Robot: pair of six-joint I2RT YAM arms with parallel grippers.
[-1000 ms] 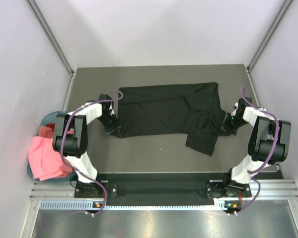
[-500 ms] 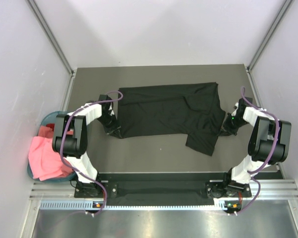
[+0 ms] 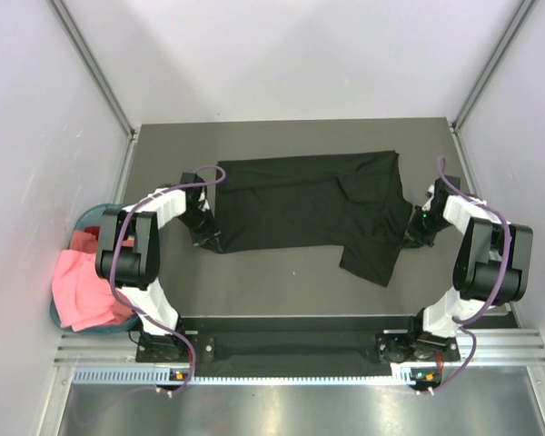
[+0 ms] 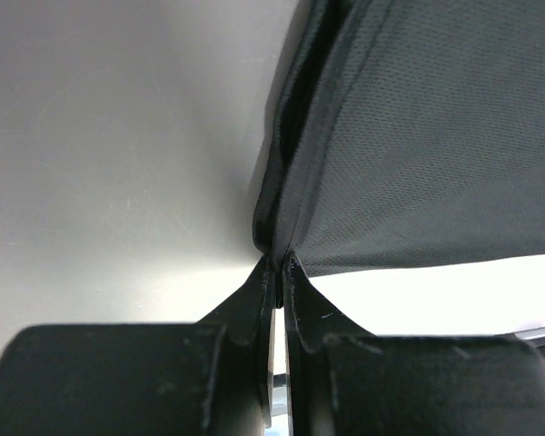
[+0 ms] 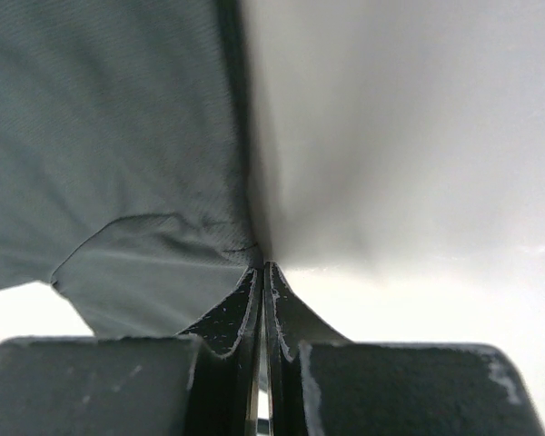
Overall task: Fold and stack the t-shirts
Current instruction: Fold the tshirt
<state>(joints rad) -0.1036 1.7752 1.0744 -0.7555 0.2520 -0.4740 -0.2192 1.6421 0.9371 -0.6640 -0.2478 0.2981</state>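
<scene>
**A:** What sits farthest left?

**B:** A round teal basket (image 3: 84,221) beside the grey table (image 3: 282,277). A soft pink fabric t-shirt (image 3: 82,286) spills over its rim.

**A:** And the arms?

**B:** The left gripper (image 4: 279,260) is pinched tight on the near-left corner of the plain black fabric t-shirt (image 3: 309,204), which lies spread across the table. At the shirt's right edge, the right gripper (image 5: 262,266) is clamped on the cloth too, its 2 fingers pressed together.

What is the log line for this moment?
left gripper: shut on plain black fabric t-shirt edge | right gripper: shut on opposite edge | pink fabric shirts: heaped in round teal basket
</scene>
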